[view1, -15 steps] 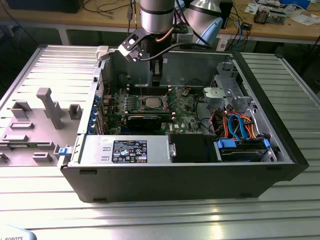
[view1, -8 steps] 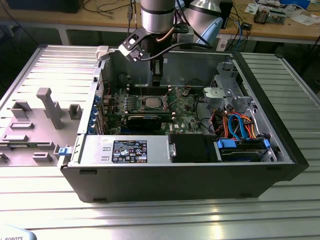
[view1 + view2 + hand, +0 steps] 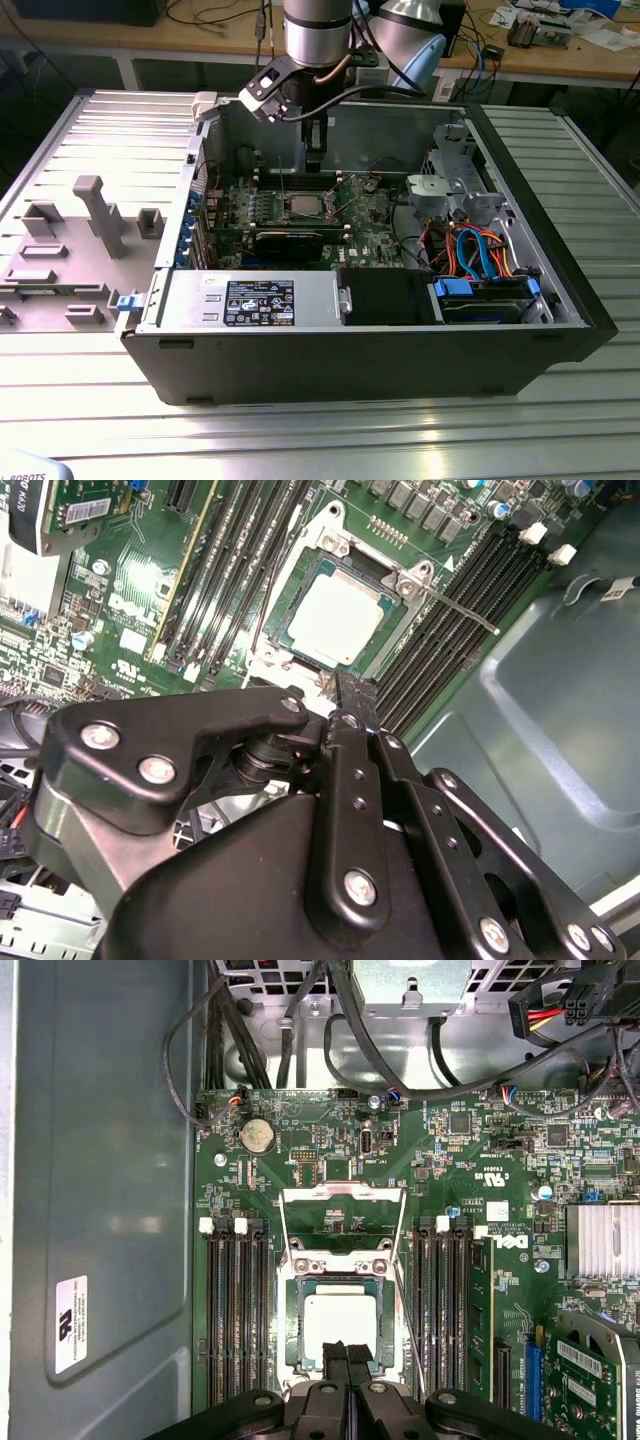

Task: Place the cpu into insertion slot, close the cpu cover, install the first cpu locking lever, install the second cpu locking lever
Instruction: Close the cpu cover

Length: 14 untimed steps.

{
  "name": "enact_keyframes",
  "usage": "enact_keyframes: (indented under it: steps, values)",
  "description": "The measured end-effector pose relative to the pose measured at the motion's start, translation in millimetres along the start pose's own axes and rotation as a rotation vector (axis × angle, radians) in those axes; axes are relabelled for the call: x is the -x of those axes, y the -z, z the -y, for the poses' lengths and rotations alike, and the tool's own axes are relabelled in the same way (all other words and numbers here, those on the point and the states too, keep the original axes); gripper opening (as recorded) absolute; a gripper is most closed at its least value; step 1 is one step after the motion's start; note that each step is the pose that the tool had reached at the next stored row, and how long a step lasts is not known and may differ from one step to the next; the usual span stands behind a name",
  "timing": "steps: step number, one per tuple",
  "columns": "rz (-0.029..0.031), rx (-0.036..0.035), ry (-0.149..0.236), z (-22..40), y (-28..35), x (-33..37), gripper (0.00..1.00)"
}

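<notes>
The cpu [image 3: 340,1322] sits flat in its socket [image 3: 296,1332], cover [image 3: 340,1198] hinged back beyond it. The hand [image 3: 348,1352] hovers over the chip's edge, closed tight, holding nothing. The cover looks thin, stiff and light, best pushed at its free edge

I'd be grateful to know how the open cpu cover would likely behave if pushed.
The cpu cover looks like thin sheet metal, so it is probably light and a bit springy. Hinged beside the cpu, it should swing rather than slide. Its windowed frame may flex if pushed off-centre.
</notes>
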<state>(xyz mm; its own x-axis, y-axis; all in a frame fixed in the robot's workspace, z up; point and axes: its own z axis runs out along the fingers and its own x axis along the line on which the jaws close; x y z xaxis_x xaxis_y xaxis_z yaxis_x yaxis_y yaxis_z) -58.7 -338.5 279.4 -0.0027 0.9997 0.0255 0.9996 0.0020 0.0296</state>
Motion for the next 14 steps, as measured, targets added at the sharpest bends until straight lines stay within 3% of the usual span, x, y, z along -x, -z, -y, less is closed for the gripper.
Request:
enact_keyframes:
  steps: [14]
  values:
    - [0.0, -0.0015, 0.0, -2.9, -0.1, 0.0, 0.11]
